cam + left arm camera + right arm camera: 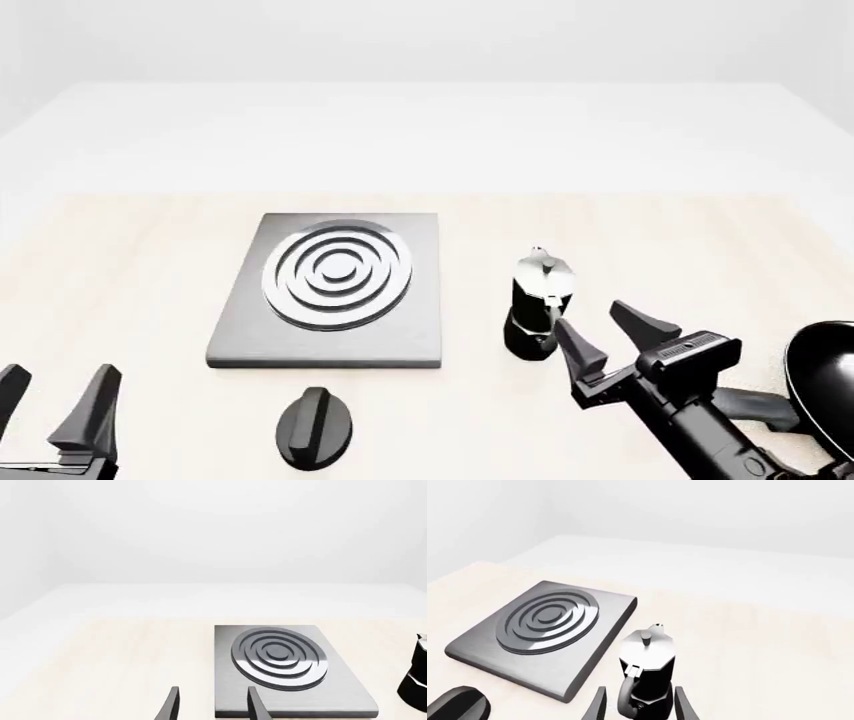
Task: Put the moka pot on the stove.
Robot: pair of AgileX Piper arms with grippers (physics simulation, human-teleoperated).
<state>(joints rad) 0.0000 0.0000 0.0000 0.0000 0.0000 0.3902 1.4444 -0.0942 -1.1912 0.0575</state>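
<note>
The moka pot, black and faceted with a silver lid, stands upright on the table just right of the stove, a flat grey slab with concentric burner rings. My right gripper is open just in front and to the right of the pot, its fingers spread. In the right wrist view the pot stands between and just beyond the fingertips, handle toward the camera. My left gripper is open at the near left, with nothing in it. The left wrist view shows the stove ahead and the pot at the frame edge.
A black oval knob lies on the table in front of the stove. A black frying pan sits at the far right, next to the right arm. The knob also shows in the right wrist view.
</note>
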